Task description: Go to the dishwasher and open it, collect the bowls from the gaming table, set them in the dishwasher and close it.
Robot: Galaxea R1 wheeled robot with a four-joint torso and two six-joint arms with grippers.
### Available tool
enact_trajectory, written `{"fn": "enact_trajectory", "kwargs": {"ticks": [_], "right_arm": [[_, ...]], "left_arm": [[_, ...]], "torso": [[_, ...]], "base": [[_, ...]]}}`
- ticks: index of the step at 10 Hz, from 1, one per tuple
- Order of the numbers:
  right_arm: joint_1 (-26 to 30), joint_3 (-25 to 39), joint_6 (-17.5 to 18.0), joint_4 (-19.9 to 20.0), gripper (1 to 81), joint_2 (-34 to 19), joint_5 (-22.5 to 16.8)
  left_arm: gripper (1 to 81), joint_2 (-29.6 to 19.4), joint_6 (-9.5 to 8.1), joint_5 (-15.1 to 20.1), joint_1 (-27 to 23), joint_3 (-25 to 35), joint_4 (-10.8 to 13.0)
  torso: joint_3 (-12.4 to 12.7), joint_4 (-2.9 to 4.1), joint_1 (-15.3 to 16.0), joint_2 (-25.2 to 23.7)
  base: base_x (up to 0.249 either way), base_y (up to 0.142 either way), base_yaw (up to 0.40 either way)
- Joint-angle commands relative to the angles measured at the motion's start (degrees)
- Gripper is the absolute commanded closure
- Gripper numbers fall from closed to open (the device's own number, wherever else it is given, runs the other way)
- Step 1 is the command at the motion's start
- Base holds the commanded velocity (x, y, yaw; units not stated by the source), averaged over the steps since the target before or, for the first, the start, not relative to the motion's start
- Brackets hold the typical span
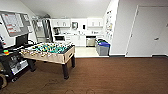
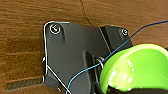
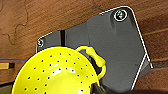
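Dishwasher (image 1: pixel 90 41) far ahead in kitchen, past foosball table (image 1: pixel 48 52). Green bowl (image 2: pixel 136 67) close by left wrist; yellow perforated bowl (image 3: pixel 56 72) by right, over wood floor (image 1: pixel 112 75). Hands' grip: cannot tell.

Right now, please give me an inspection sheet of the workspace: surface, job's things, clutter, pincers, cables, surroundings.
Surface: brown wood-look floor; paler floor in the kitchen beyond.
Job's things: lime green bowl close in the left wrist view; yellow perforated bowl with a handle close in the right wrist view; dishwasher in the far kitchen run, appears open.
Clutter: grey bins with blue lids by the kitchen entrance.
Pincers: fingers not clear in either wrist view; whether they grip the bowls cannot be told.
Cables: thin blue cable across the left wrist view.
Surroundings: table-football table on the left, white door on the right, white cabinets.
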Motion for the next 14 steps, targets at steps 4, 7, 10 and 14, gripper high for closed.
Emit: {"fn": "enact_trajectory", "kwargs": {"ticks": [4,7,10,14], "right_arm": [[2.35,-1.69,-0.46,-1.03,81.1,0.99,-1.97],[2.35,-1.78,-0.38,-1.03,81.1,0.9,-1.96],[2.35,-1.78,-0.38,-1.03,81.1,0.81,-1.88],[2.26,-1.78,-0.38,-1.03,81.1,0.81,-1.88]], "left_arm": [[81.1,-0.89,0.21,2.58,-1.88,-0.64,0.12],[81.1,-1.07,0.21,2.4,-1.88,-0.64,0.12],[81.1,-1.24,0.21,2.23,-1.88,-0.64,0.2],[81.1,-0.98,0.21,2.23,-1.88,-0.56,0.38]], "torso": [[0.0,0.0,0.0,0.0],[0.0,0.0,0.0,0.0],[0.0,0.0,0.0,0.0],[0.0,0.0,0.0,0.0]], "base": [[0.128,0.0,0.0],[0.128,0.0,0.0],[0.128,0.0,0.0],[0.129,0.0,0.0]]}}
